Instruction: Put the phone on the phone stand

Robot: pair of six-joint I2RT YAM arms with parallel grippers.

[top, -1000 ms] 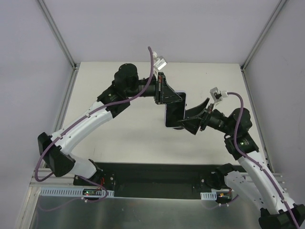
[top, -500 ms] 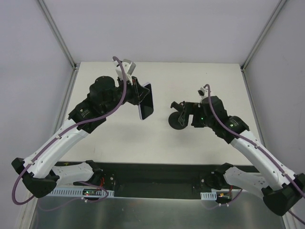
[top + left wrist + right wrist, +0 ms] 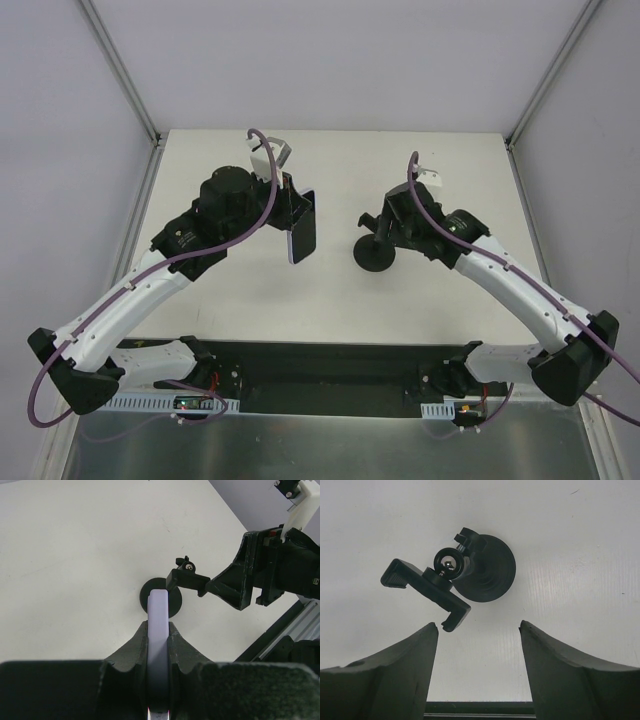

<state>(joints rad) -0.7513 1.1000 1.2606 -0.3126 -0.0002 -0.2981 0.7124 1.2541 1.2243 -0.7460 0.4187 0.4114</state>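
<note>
Black-fingered and pinching tight, gripping the phone (image 3: 158, 611) edge-on in the left gripper (image 3: 293, 214), holding it clear of the desk (image 3: 440, 165) and apart from the stand (image 3: 377, 248), off to its left. Hanging the right gripper (image 3: 477, 626) over the stand, jaws spread wide, clasping nothing. Standing disc-down on the desk, bracket (image 3: 426, 588) tilted and empty. Judging the pickup as done; leaving the carry across, the lining-up with the bracket and the seating yet to do, so sitting near halfway.
</note>
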